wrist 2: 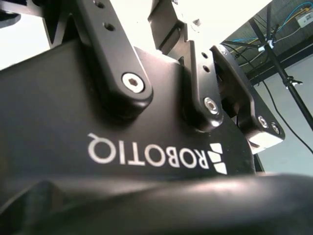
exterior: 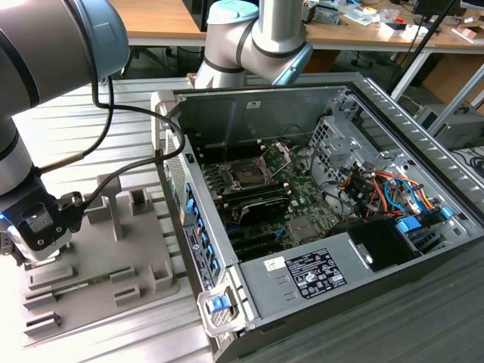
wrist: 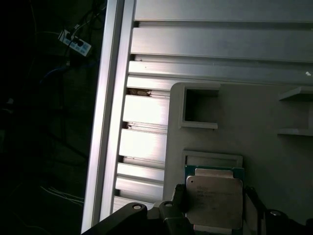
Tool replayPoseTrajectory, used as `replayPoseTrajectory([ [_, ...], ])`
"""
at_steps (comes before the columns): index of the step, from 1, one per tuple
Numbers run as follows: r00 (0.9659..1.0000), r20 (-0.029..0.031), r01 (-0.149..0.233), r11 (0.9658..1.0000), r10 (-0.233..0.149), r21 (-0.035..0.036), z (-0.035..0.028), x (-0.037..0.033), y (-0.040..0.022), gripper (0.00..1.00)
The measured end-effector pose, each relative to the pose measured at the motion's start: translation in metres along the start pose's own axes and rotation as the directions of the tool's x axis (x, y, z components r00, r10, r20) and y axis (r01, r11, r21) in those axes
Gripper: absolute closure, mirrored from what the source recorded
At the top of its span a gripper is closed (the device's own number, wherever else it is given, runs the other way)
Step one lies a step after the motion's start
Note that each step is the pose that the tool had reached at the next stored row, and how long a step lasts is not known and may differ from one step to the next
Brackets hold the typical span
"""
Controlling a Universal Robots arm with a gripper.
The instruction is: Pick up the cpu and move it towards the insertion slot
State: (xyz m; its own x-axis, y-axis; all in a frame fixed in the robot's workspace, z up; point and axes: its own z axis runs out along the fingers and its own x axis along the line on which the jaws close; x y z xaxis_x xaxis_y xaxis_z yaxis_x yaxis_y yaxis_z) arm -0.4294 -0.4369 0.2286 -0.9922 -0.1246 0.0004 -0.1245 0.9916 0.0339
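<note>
gripper [wrist: 214,199] jaws clamped on the cpu [wrist: 214,208], a dark finger [wrist: 178,198] tight against each of two opposite sides; silver top faces up. cpu is over a framed pocket near the edge of the grey fixture plate [wrist: 274,103], can't tell if seated or lifted. plate lies on slatted aluminium table [exterior: 64,125]. insertion slot [exterior: 246,172] well apart, inside open computer case [exterior: 249,106] toward the exterior view's right, retaining plate [exterior: 281,153] tilted up

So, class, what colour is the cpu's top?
The cpu is silvery grey, green-edged; first wrist view shows it best.
</note>
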Motion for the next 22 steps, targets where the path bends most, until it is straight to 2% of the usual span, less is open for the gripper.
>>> replayPoseTrajectory([
  [22,1.0,0.0003,0.0,1.0,0.0,-0.0018,-0.0056,0.0,0.0002,0.45],
])
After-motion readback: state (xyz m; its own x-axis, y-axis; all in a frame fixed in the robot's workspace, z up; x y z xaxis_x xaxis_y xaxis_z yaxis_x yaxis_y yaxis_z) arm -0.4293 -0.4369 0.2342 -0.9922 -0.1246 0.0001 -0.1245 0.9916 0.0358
